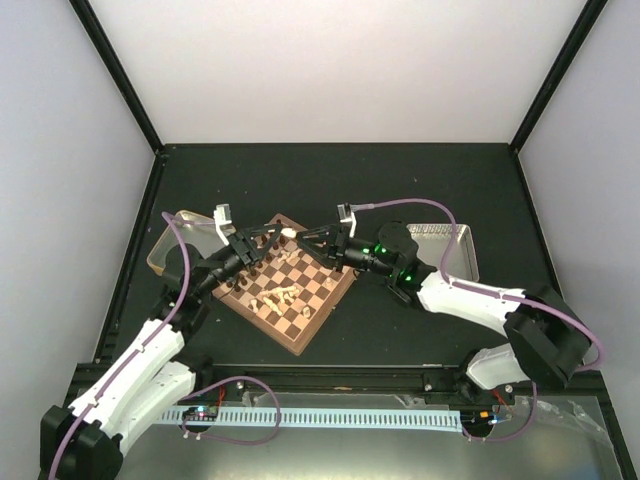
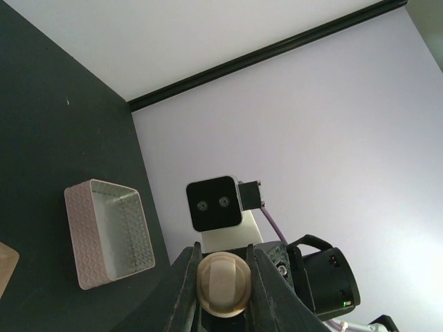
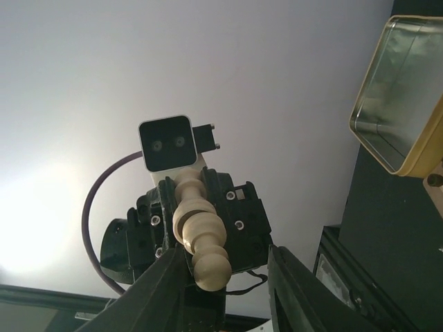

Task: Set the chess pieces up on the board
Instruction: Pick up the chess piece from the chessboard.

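bright even light, white glare blooming on wall, dark table, chess piece slightly soft

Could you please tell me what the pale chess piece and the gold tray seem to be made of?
The pale chess piece looks like turned wood: cream, smooth, matte with rounded lathe-like rings, though plastic is possible. The gold tray looks like thin sheet metal: shiny reflective inside, rolled golden rim.
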Robot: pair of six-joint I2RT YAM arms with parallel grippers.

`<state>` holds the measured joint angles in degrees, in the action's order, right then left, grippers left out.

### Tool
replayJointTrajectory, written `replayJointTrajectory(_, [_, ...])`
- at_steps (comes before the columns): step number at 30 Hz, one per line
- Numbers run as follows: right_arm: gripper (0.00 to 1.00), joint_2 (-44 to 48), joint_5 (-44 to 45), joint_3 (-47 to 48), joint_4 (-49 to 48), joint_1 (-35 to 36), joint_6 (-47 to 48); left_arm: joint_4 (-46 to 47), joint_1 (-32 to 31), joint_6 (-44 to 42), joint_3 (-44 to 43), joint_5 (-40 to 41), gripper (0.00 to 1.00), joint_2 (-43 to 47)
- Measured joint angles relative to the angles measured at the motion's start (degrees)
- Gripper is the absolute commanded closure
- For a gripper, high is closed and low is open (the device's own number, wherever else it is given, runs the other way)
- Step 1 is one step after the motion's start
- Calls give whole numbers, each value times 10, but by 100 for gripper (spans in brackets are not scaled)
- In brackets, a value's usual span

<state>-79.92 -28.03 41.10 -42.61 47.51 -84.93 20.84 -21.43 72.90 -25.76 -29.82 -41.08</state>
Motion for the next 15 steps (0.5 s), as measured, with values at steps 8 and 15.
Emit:
replayJointTrajectory(8, [82, -7, -1, 0, -18, 0, -10, 2, 0, 2, 2, 0, 98, -3])
replayJointTrajectory(15, [91, -3, 14, 0, 3, 0, 14, 1, 0, 1, 9, 0, 99, -2])
